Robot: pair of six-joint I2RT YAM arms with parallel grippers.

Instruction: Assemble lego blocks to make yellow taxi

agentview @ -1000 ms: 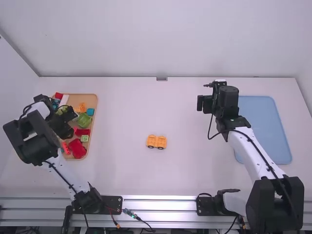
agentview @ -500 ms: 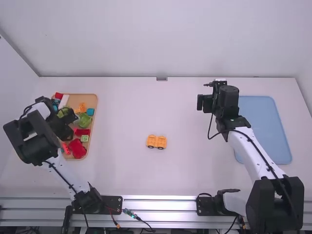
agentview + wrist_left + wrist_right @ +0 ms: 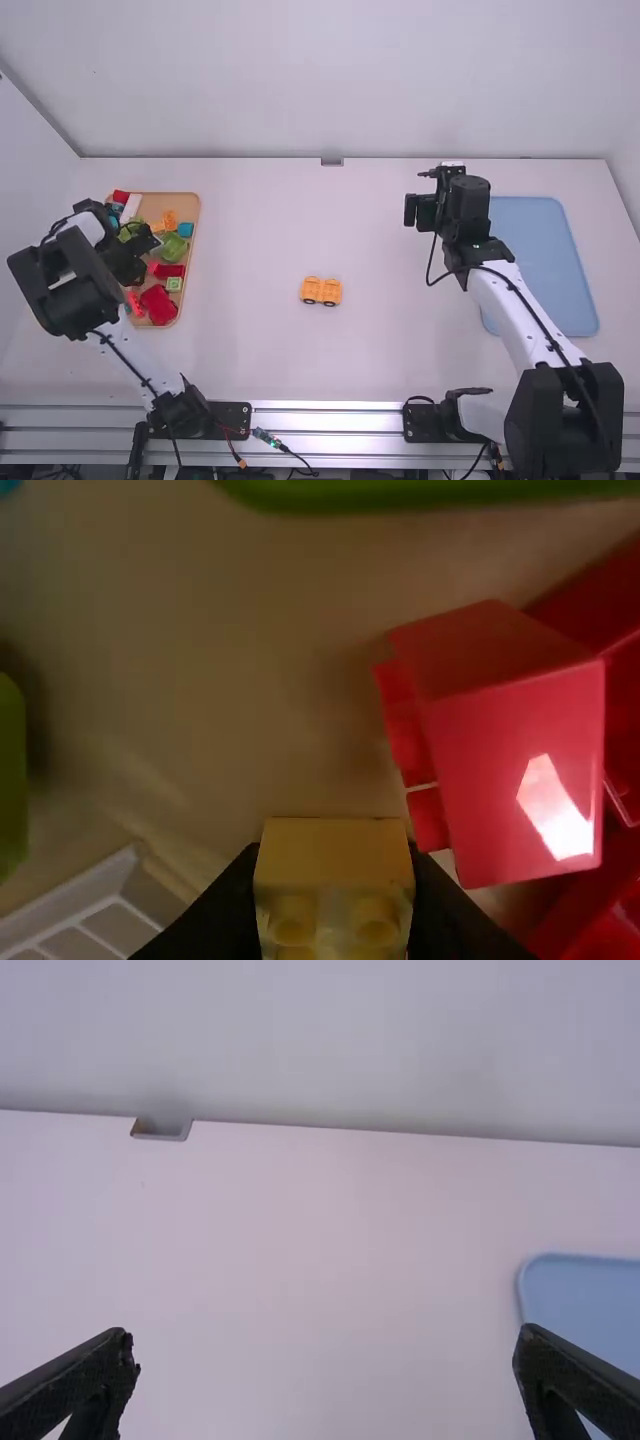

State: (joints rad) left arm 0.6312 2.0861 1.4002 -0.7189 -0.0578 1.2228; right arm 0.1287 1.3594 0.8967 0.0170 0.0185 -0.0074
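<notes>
Over the orange tray [image 3: 191,260] of loose blocks, my left gripper [image 3: 140,268] is held low at the left of the table. In the left wrist view, my left gripper [image 3: 334,890] is closing on a small yellow block [image 3: 335,852], whose studs face the camera. A red block [image 3: 515,770] is close beside it. An orange-yellow piece with dark wheels [image 3: 321,291] stands on the table between the arms. At the right, my right gripper [image 3: 420,210] is held away from the blocks; in its wrist view the right gripper [image 3: 325,1350] is open with nothing between its fingers.
A light blue tray [image 3: 545,265] lies on the right, beside the right arm. Red, green, orange, blue and white blocks crowd the orange tray. A wall rises behind the table's far edge, with a small metal bracket [image 3: 332,161] there.
My left gripper has shifted only very slightly over the orange tray. The right arm and the wheeled piece are where they were.
</notes>
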